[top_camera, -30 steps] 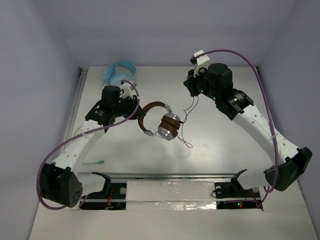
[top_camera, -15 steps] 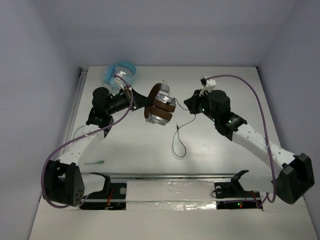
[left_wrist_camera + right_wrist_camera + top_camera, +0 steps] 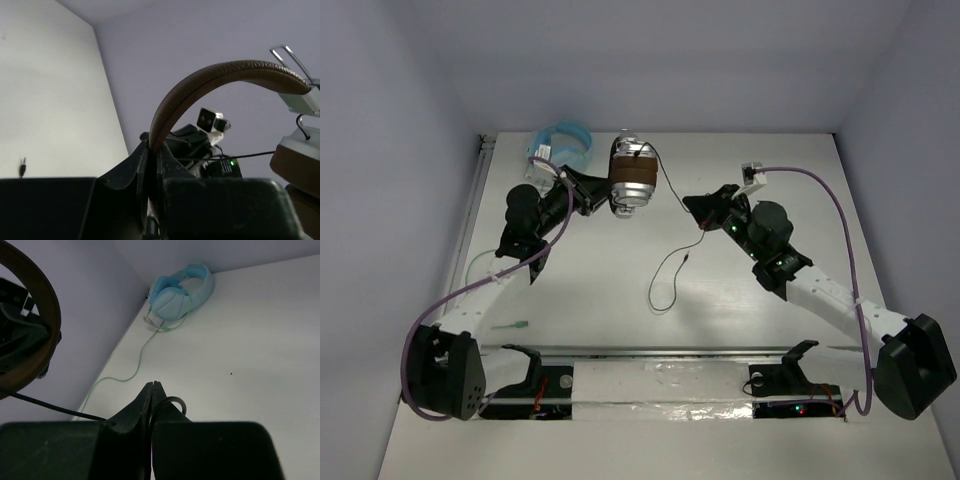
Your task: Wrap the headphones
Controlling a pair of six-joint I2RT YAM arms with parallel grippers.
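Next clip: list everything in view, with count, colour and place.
brown leather over-ear headphones with silver metal earcups: one, brown and silver, lifted over the far middle
thin black cable: one, black, from those headphones to the right tool, end trailing mid-table
light blue plastic headphones: one, light blue, far left corner
thin green cable: one, green, from the blue pair along the left edge
white table: one, white, beneath all
left tool: one, black, shut on the brown headband
right tool: one, black, shut on the black cable

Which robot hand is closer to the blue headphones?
Left. The left gripper sits just beside the blue headphones; the right gripper is farther right, pinching the black cable.
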